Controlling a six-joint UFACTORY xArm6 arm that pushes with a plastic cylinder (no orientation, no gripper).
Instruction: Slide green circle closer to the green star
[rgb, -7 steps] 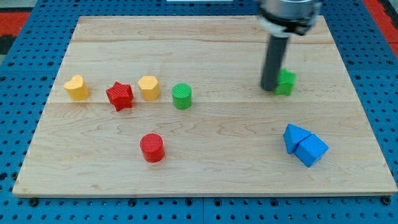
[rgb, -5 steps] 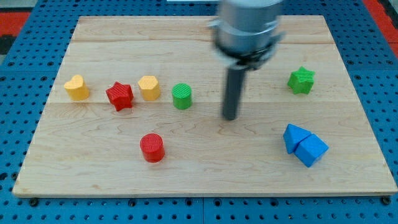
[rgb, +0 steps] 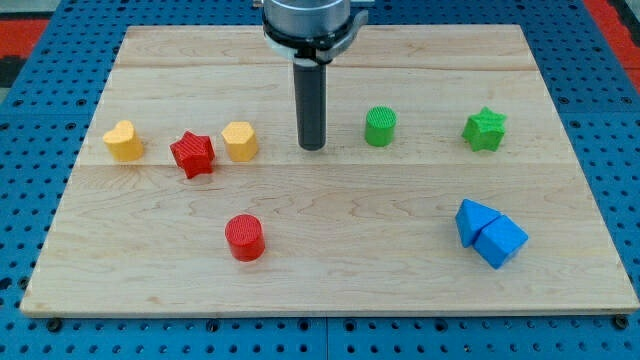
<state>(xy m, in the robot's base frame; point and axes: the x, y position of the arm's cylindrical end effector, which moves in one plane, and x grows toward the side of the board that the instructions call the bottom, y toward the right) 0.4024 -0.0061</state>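
Risk comes first: my tip (rgb: 313, 146) stands on the bench (rgb: 330, 290) just above centre of the frame, between the right-hand yellow block (rgb: 239, 141) and the green circle (rgb: 380, 127), touching neither. There is no end effector to speak of — the arm ends in a bare rod, so nothing is grasped or clenched; it can only push.

The green circle sits right of my tip, slightly higher in the frame, with the green star (rgb: 485, 130) further right at about the same height and a clear gap between the two. A push that meets the circle off its centre line would likely send it curling toward the top or bottom of the frame rather than straight at the star (a round block slips off a round rod easily). Too long a push would probably knock the star itself rightward.

Room is generous: bare bench lies between circle and star, and the star stands some way in from the right edge. The two blue blocks (rgb: 489, 234) at lower right, the red circle (rgb: 244, 238), the red star (rgb: 192, 153) and the left-hand yellow block (rgb: 123, 141) all lie well off that line.
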